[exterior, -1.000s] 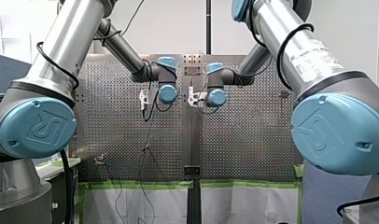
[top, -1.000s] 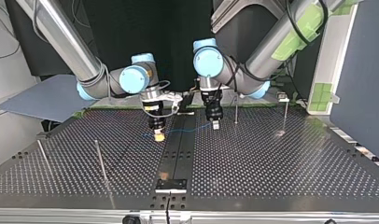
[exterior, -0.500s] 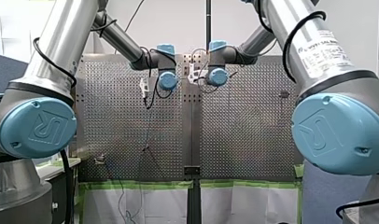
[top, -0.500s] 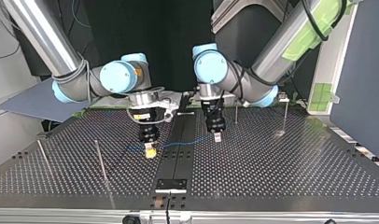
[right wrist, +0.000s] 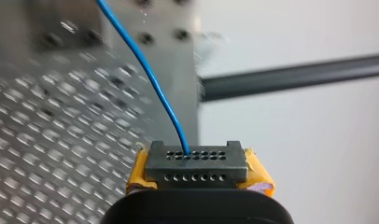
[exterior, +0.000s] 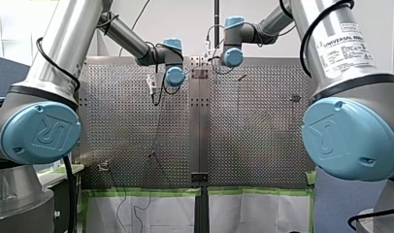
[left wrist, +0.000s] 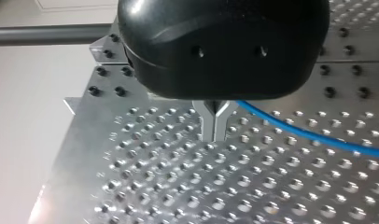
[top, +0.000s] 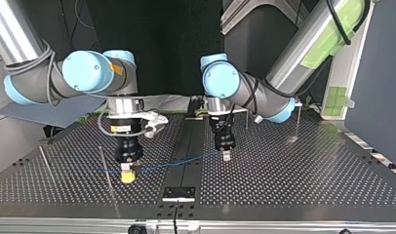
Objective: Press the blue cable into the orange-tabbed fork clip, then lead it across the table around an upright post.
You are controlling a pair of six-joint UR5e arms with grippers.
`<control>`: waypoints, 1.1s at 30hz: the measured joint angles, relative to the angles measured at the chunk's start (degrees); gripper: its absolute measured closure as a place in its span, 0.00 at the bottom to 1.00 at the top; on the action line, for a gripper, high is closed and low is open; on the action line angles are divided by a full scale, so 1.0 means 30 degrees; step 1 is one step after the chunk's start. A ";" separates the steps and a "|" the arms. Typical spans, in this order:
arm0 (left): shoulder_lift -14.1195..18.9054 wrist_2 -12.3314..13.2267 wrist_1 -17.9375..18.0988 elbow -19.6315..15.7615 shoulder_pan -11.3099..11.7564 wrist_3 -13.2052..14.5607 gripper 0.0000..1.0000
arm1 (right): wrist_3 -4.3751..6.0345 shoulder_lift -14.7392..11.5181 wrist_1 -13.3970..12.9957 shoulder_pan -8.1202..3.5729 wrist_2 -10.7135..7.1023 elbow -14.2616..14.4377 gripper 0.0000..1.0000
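Blue cable [top: 179, 161] taut above desk [top: 284, 185] in top view, pinched by my right tool [top: 128, 176] lower left, my left tool [top: 226, 156] centre.

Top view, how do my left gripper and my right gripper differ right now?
My right gripper has yellow pads; my left gripper has bare metal fingers. My right gripper sits nearer the top view's camera, my left gripper farther back. Both point down, shut on the blue cable strung between them.
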 joint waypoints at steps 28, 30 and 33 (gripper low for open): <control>-0.0683 0.2132 -0.3872 0.4344 -0.1297 0.0796 1.00 | 0.0344 -0.1179 0.1711 -0.2327 0.0285 0.0019 1.00; -0.0960 0.2071 -0.4168 0.4656 -0.1443 0.0869 1.00 | 0.0372 -0.1194 0.1751 -0.2403 0.0278 0.0017 1.00; -0.1456 0.1828 -0.4684 0.5171 -0.1604 0.0930 1.00 | 0.0397 -0.1273 0.1803 -0.2515 0.0266 0.0016 1.00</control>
